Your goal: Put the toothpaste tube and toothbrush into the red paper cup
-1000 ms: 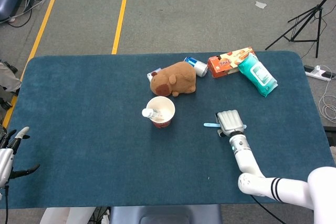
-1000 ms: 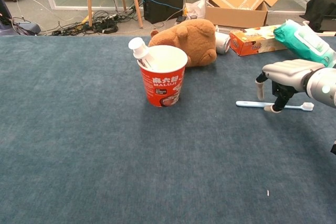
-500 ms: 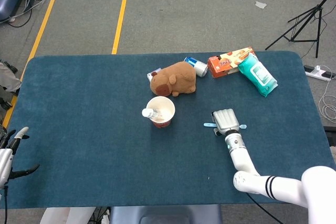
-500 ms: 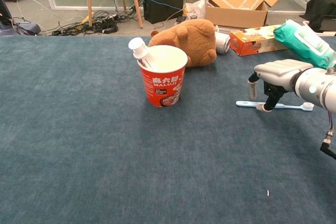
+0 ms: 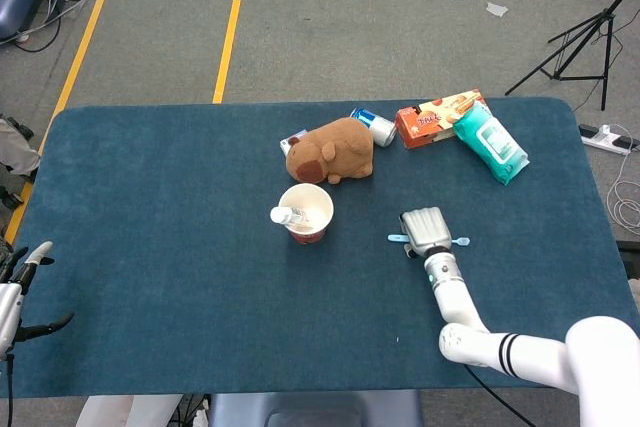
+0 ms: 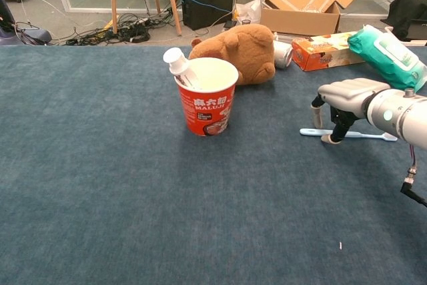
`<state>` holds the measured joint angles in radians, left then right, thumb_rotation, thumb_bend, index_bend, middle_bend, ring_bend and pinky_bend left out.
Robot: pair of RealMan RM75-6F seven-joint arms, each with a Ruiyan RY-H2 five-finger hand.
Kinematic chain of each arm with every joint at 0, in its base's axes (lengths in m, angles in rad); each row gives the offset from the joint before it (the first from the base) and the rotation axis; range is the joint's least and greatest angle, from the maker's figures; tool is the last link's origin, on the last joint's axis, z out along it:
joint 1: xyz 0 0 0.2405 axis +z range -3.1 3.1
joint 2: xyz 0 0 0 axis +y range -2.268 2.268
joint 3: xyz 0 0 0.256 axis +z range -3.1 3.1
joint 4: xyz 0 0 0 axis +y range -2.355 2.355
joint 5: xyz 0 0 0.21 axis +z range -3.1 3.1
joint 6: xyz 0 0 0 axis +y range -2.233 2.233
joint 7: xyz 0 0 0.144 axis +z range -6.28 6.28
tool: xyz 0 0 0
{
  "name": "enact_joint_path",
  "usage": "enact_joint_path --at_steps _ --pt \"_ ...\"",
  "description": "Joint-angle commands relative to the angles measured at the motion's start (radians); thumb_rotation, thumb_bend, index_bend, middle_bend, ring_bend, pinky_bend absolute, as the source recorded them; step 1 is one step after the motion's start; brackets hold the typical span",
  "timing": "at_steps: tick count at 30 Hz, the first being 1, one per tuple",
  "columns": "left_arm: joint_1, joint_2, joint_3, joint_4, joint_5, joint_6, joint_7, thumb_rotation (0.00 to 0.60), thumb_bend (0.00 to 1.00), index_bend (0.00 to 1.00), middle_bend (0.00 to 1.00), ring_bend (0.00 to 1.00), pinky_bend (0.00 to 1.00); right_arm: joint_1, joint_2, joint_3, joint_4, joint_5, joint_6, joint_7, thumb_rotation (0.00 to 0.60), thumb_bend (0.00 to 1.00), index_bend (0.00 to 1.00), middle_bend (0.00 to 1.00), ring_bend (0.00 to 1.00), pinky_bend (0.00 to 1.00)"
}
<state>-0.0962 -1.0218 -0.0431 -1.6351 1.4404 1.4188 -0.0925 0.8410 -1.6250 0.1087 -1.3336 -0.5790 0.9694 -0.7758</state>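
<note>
While the right robot hand (image 6: 343,101) arches open-fingered over it, the toothbrush (image 6: 347,135), right of the red paper cup (image 6: 205,103), looks light, thin, stiff; pinch mid-handle.

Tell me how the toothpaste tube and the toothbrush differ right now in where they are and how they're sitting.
The toothpaste tube stands tilted inside the red paper cup, its white cap poking over the rim; the toothbrush lies flat on the table, outside the cup. No hand is near the tube, while the right hand is poised over the toothbrush, fingertips down around its handle, not clearly gripping. Both are pale, slim toiletry items.
</note>
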Motion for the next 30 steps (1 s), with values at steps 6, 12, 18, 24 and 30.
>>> enact_joint_path --at_steps 6,12,18,24,30 --pt "0.000 0.002 0.000 0.000 0.000 0.000 -0.003 0.600 0.00 0.07 0.27 0.09 0.11 0.001 -0.007 0.004 0.012 0.001 -0.004 -0.004 0.600 0.26 0.49 1.00 1.00 1.00" --pt "0.001 0.003 0.000 -0.001 -0.001 -0.001 -0.004 0.600 0.00 0.07 0.27 0.09 0.11 0.001 -0.011 0.004 0.017 0.005 -0.007 -0.010 0.600 0.26 0.49 1.00 1.00 1.00" --pt "0.001 0.003 -0.001 0.000 -0.001 -0.001 -0.005 0.600 0.00 0.07 0.27 0.09 0.11 0.001 -0.016 0.003 0.022 0.006 -0.010 -0.015 0.600 0.27 0.49 1.00 1.00 1.00" --pt "0.001 0.002 -0.002 -0.001 -0.003 0.000 -0.005 0.600 0.00 0.07 0.27 0.09 0.11 0.002 -0.021 0.003 0.027 0.005 -0.011 -0.020 0.600 0.27 0.51 1.00 1.00 1.00" --pt "0.001 0.003 -0.003 -0.002 -0.003 0.001 -0.007 0.600 0.00 0.07 0.27 0.09 0.11 0.002 -0.026 0.003 0.033 0.001 -0.010 -0.024 0.600 0.29 0.54 1.00 1.00 1.00"
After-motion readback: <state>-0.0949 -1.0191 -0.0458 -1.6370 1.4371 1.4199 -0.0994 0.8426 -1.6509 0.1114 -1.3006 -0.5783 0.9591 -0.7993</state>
